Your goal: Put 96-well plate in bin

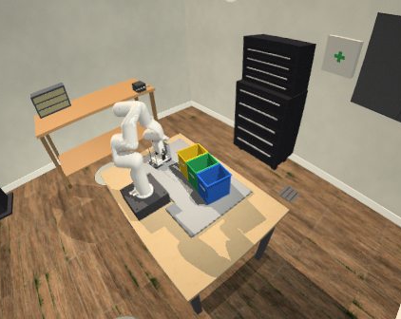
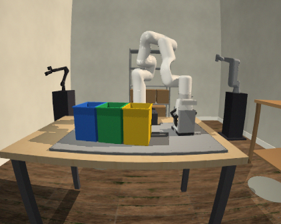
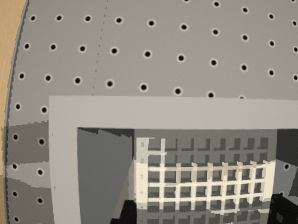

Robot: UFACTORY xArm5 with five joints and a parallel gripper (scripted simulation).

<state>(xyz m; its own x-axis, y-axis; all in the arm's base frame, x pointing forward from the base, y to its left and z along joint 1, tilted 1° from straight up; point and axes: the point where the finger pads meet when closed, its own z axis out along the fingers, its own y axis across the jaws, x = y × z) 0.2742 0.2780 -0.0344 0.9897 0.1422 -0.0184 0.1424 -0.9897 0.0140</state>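
The stack rack K1 (image 1: 160, 159) stands on the grey mat at the back of the table, left of the bins; it also shows in the exterior view (image 2: 185, 123). My gripper (image 2: 183, 115) reaches down into the rack from above and is shut on the upper 96-well plate. In the wrist view the plate's white well grid (image 3: 202, 185) lies inside the rack's light grey frame (image 3: 63, 163); the dark tips of my fingers show at the bottom edge, and the lower plate is hidden. The green RETURNS bin (image 1: 202, 166) stands upright between the yellow bin (image 1: 192, 154) and the blue bin (image 1: 214, 181).
The three bins stand in a tight row on the perforated grey mat, the yellow one nearest the rack. My arm's black base (image 1: 144, 198) sits at the table's left edge. A wooden shelf table (image 1: 89, 106) stands behind.
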